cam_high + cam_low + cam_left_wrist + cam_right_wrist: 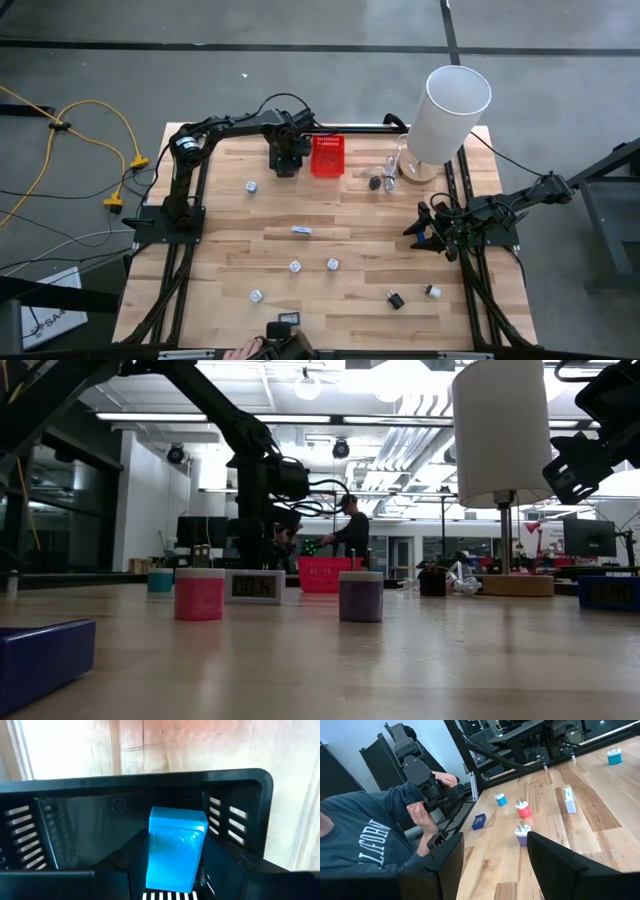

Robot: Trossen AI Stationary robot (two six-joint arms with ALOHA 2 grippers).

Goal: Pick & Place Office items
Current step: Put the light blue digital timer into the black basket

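Observation:
My left gripper hangs over the black mesh basket at the table's far edge, next to the red basket. It is shut on a light-blue box-shaped piece inside the black basket. My right gripper waits open above the table's right side. Several small white lumps, a white-blue bar, a black plug and a black-framed tag lie flat on the wood. My left gripper pinches the light-blue piece between its two fingers, by its two side faces near the rear end. The fingers come from above, pointing down into the black basket. The piece juts forward between the basket's walls; whether it touches the basket floor I cannot tell.
A tall white cylinder on a round wooden base stands at the far right corner, with a black piece and a clear one beside it. A person with their hands on a black robot-arm device is at the table's near edge. Bare wood lies mid-table.

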